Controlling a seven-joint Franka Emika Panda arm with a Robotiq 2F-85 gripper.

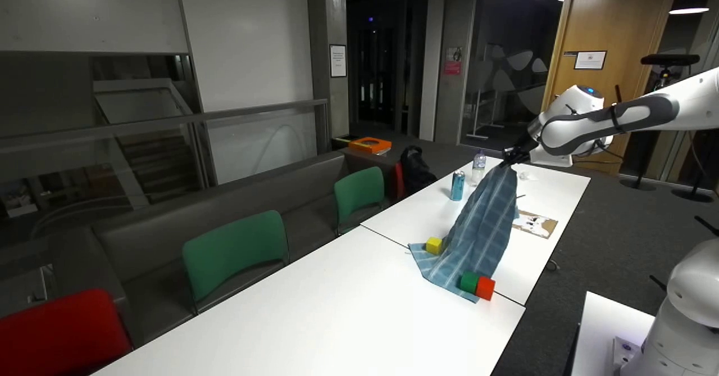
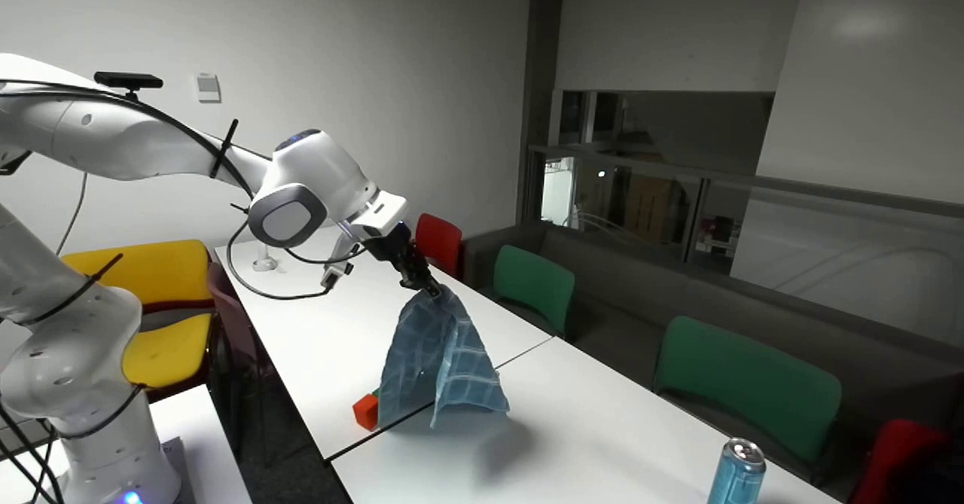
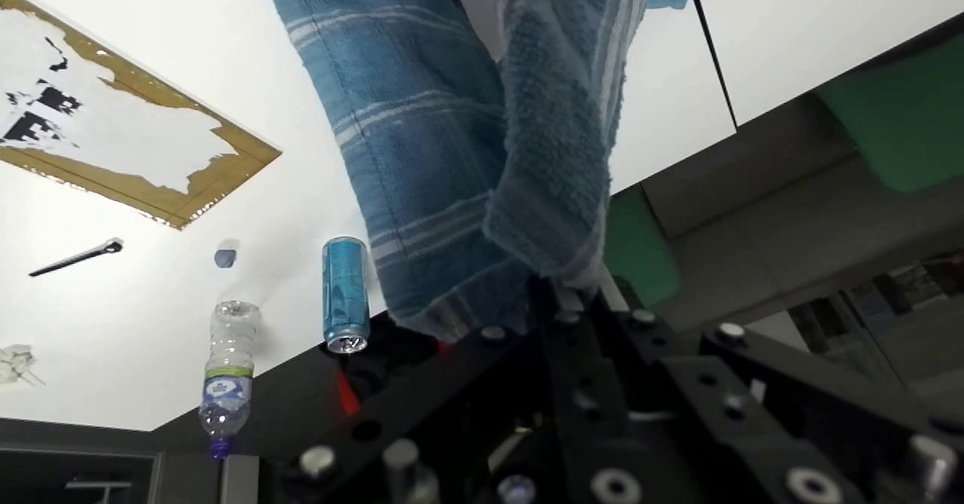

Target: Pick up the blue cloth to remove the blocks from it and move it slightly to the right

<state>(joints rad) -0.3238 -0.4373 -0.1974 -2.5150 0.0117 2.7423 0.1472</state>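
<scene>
Gripper (image 3: 566,291): pinched closed on cloth (image 3: 414,135).
Cloth: probably limp, light; edge grip suits.
Yellow block (image 1: 433,245): cloth's eight o'clock (in an exterior view).

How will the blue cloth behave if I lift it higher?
Probably floppy: the blue cloth hangs in folds from the closed jaws. Its lower end may drag or tip the yellow block, which rests on it.
</scene>
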